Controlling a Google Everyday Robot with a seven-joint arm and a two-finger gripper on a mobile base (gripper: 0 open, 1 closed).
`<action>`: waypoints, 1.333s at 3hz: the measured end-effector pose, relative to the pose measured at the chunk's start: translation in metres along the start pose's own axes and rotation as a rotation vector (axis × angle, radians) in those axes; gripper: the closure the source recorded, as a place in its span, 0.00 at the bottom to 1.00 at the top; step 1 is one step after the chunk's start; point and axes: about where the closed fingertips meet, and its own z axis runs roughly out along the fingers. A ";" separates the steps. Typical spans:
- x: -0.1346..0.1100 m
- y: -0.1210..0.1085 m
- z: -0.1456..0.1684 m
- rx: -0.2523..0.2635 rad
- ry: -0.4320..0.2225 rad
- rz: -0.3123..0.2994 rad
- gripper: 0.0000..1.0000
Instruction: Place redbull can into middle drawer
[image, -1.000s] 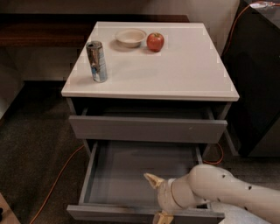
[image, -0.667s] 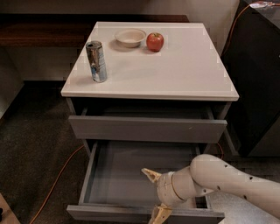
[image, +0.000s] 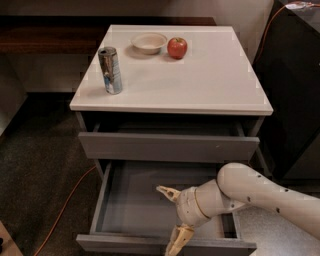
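Since a second ago my gripper (image: 173, 216) has slid a little to the left over the open drawer, and its fingers (image: 168, 192) have stayed wide open; the things on the cabinet have not shifted.

By count I see one can (image: 110, 70), one bowl (image: 148, 42), one apple (image: 177, 47) and two drawers. The middle drawer (image: 101, 197) is pulled far out, and my gripper hangs over the front part of its box. The top drawer (image: 150, 146), above and behind my gripper, is out only a little.

My fingers stand wide apart with nothing between them. One points back over the drawer floor. The other points down and crosses the drawer's front edge; whether it touches that edge I cannot tell.

The can stands upright on the white cabinet top (image: 200, 80), well apart from my gripper, up and to the left, near the top's front left corner. The bowl and apple sit farther back, above my gripper, just beside each other, with the bowl on the left.
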 end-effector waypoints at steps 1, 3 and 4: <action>0.000 0.000 0.000 0.000 0.000 0.000 0.00; -0.072 -0.031 -0.039 -0.095 -0.137 -0.034 0.00; -0.119 -0.050 -0.060 -0.108 -0.171 0.043 0.00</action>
